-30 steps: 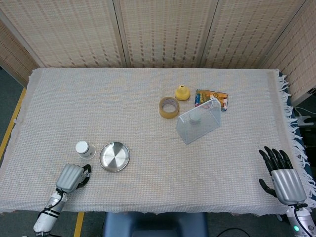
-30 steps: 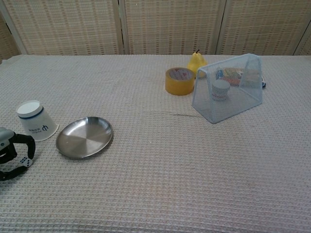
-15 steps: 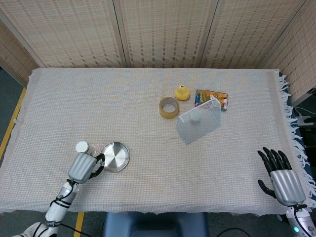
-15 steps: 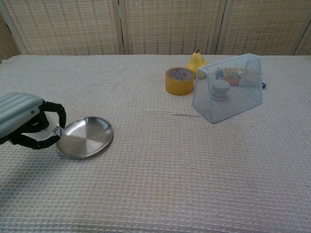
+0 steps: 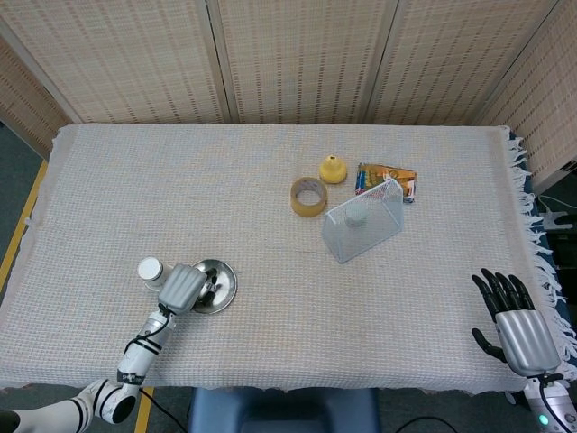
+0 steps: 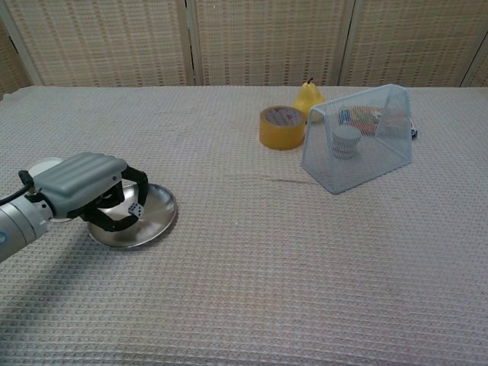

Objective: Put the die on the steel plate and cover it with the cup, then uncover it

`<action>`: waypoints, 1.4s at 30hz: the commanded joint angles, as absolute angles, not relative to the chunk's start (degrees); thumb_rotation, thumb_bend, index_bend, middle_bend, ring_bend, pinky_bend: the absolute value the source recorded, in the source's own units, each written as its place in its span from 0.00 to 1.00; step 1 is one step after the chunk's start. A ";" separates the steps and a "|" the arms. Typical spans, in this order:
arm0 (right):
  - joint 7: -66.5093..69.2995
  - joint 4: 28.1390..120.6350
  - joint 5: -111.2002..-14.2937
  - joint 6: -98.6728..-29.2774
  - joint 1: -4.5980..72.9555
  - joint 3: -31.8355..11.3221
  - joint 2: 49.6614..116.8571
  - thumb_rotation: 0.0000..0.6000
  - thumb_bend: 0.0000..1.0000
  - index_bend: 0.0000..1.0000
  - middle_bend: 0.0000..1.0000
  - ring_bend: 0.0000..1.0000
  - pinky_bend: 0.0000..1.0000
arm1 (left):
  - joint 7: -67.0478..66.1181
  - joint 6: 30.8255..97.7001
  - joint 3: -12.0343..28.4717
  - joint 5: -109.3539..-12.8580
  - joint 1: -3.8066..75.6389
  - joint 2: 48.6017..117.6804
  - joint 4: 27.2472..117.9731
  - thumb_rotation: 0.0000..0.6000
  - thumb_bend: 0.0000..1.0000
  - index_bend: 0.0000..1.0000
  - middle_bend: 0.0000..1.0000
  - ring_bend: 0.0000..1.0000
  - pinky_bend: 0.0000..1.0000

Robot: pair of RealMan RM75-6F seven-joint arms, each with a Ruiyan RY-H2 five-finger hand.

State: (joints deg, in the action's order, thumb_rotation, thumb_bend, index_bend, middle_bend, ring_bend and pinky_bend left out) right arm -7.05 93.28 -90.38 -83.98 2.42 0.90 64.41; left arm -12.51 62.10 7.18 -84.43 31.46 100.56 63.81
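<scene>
The cloth-covered table (image 5: pixel 270 198) bears steel plate (image 6: pixel 156 217), cup (image 5: pixel 150 270), tape roll (image 5: pixel 308 197), mesh basket (image 5: pixel 365 221), perhaps a pear (image 6: pixel 308 97).

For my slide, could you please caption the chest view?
Left hand holds the die over the plate.

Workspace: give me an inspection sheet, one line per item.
Surface: table under a woven beige cloth.
Job's things: die pinched in the left hand over the steel plate; cup upside down beside the plate.
Clutter: tape roll, yellow pear, wire basket tipped over a small container, snack packet.
Hands: left holds the die; right hand open at the table edge.
Cables: one by the left forearm.
Surroundings: woven screens behind.
</scene>
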 commanded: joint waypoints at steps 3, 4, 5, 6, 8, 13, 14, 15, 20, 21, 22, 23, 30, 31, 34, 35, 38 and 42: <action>-7.13 93.26 -90.13 -83.62 2.53 0.84 64.44 1.00 0.20 0.00 0.00 0.00 0.00 | -13.36 61.51 6.47 -83.66 31.57 100.06 63.47 1.00 0.41 0.42 1.00 1.00 1.00; -7.16 93.27 -90.09 -83.54 2.56 0.84 64.44 1.00 0.20 0.00 0.00 0.00 0.00 | -13.68 61.23 6.32 -83.44 31.56 99.68 63.96 1.00 0.41 0.41 1.00 1.00 1.00; -7.19 93.30 -90.04 -83.47 2.57 0.85 64.43 1.00 0.20 0.00 0.00 0.00 0.00 | -13.95 61.14 6.20 -83.27 31.52 99.28 64.51 1.00 0.41 0.39 1.00 1.00 1.00; -7.23 93.33 -90.00 -83.42 2.57 0.86 64.43 1.00 0.20 0.00 0.00 0.00 0.00 | -14.18 61.22 6.10 -83.21 31.46 98.88 65.04 1.00 0.41 0.37 1.00 1.00 1.00; -7.34 93.42 -89.95 -83.42 2.54 0.87 64.41 1.00 0.20 0.00 0.00 0.00 0.00 | -14.42 61.82 5.85 -83.27 31.21 98.03 66.36 1.00 0.40 0.34 1.00 1.00 1.00; -7.30 93.62 -90.30 -83.66 2.44 1.01 64.31 1.00 0.20 0.00 0.00 0.00 0.00 | -14.05 66.84 4.96 -85.64 29.70 95.43 70.96 1.00 0.39 0.31 1.00 1.00 1.00; -7.24 93.63 -90.41 -83.76 2.41 1.04 64.28 1.00 0.20 0.00 0.00 0.00 0.00 | -13.62 68.61 4.82 -86.41 29.11 94.68 72.17 1.00 0.39 0.30 1.00 1.00 1.00; -7.15 93.66 -90.55 -83.90 2.36 1.09 64.21 1.00 0.20 0.00 0.00 0.00 0.00 | -12.89 71.15 4.63 -87.47 28.18 93.48 73.85 1.00 0.39 0.28 0.99 1.00 1.00; -6.79 93.84 -91.12 -84.48 2.11 1.27 63.92 1.00 0.20 0.00 0.00 0.00 0.00 | -10.56 78.39 3.29 -88.35 23.23 85.70 81.85 1.00 0.37 0.18 0.42 0.79 0.98; -6.75 93.86 -91.32 -84.57 2.08 1.35 63.89 1.00 0.20 0.00 0.00 0.00 0.00 | -11.43 79.22 3.21 -87.57 22.16 83.90 83.17 1.00 0.37 0.17 0.34 0.72 0.96; -6.73 93.89 -91.48 -84.63 2.06 1.42 63.86 1.00 0.20 0.00 0.00 0.00 0.00 | -12.25 79.41 3.19 -86.72 21.49 82.73 83.97 1.00 0.37 0.14 0.26 0.64 0.93; -6.73 93.94 -91.64 -84.68 2.04 1.48 63.84 1.00 0.20 0.00 0.00 0.00 0.00 | -12.92 79.27 3.26 -85.72 21.01 81.71 84.72 1.00 0.37 0.11 0.19 0.63 0.92; -7.22 94.26 -92.82 -85.32 1.71 1.99 63.95 1.00 0.20 0.00 0.00 0.00 0.00 | -15.36 70.91 4.42 -77.54 22.24 77.57 85.85 1.00 0.36 0.03 0.06 0.53 0.86; -7.26 94.28 -92.86 -85.39 1.67 2.00 63.94 1.00 0.20 0.00 0.00 0.00 0.00 | -15.87 70.58 4.51 -77.10 22.37 77.79 85.53 1.00 0.36 0.03 0.05 0.51 0.84; -7.31 94.37 -93.07 -85.87 1.47 1.99 63.90 1.00 0.20 0.00 0.00 0.00 0.00 | -16.24 66.52 4.70 -73.93 23.32 78.00 85.05 1.00 0.36 0.04 0.07 0.67 0.92; -7.36 94.35 -93.12 -86.00 1.41 1.98 63.92 1.00 0.20 0.00 0.00 0.00 0.00 | -16.86 65.36 4.76 -73.14 23.79 78.20 84.39 1.00 0.36 0.05 0.08 0.72 0.94; -7.38 94.33 -93.01 -85.86 1.41 1.97 63.94 1.00 0.20 0.00 0.00 0.00 0.00 | -18.04 64.80 5.06 -72.59 24.48 79.79 82.02 1.00 0.36 0.10 0.11 0.76 0.96; -7.43 94.29 -92.77 -85.47 1.53 1.92 63.97 1.00 0.20 0.00 0.00 0.00 0.00 | -17.51 64.33 5.33 -72.47 24.96 80.86 80.61 1.00 0.35 0.14 0.15 0.78 0.97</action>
State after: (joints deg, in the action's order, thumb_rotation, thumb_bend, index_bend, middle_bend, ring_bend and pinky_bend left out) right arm -7.43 94.29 -92.78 -85.49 1.52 1.92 63.97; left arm -17.83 64.65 5.15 -72.74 24.63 80.44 81.04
